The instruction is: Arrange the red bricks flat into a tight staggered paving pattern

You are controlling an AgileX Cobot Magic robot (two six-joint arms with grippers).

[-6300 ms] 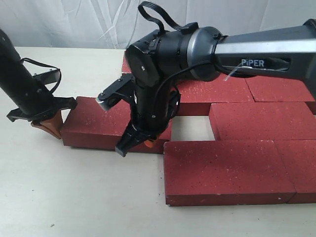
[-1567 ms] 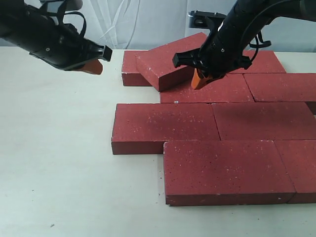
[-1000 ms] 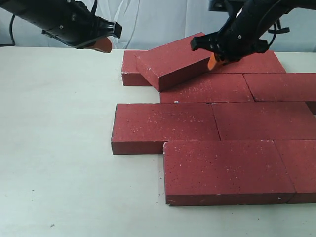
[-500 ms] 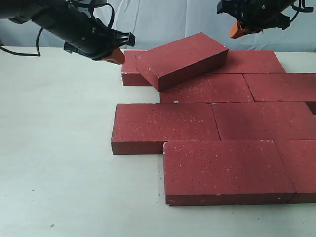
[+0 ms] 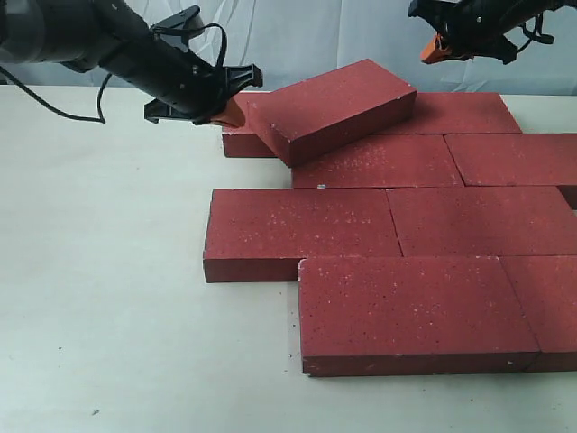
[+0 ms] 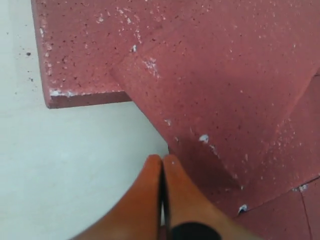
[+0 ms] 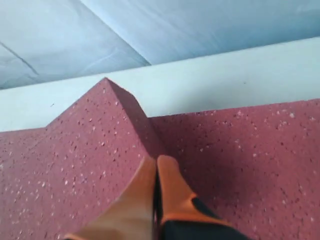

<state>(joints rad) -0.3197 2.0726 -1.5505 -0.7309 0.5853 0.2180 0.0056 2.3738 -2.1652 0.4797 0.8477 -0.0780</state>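
- The left gripper (image 5: pixel 231 114) has its orange fingers (image 6: pixel 150 186) pressed together, with only a dark seam between them. They hold nothing.
- Just past those fingertips is the near corner of the askew brick (image 5: pixel 335 106). Neither view shows whether tip and brick touch.
- The askew brick lies flat, turned at an angle, on top of the back row. It hides most of the back-left brick (image 5: pixel 236 137). Only one corner and a strip of edge show beside the left fingers.
- The right gripper (image 5: pixel 434 49) has its fingers (image 7: pixel 171 186) closed on each other and empty. It hangs in the air above the askew brick's far end, clear of it. Its arm is cut off by the frame edge.
- In the right wrist view, the askew brick's corner stands just ahead of the fingers on one side and a flat brick (image 7: pixel 240 145) lies on the other. Beyond both are the table (image 7: pixel 225 70) and a pale curtain (image 7: pixel 200 25).
- The other bricks (image 5: pixel 302 225) lie flat in staggered rows, the front ones well apart from both pairs of fingers. The rightmost ones run out of frame, so the full count cannot be told.
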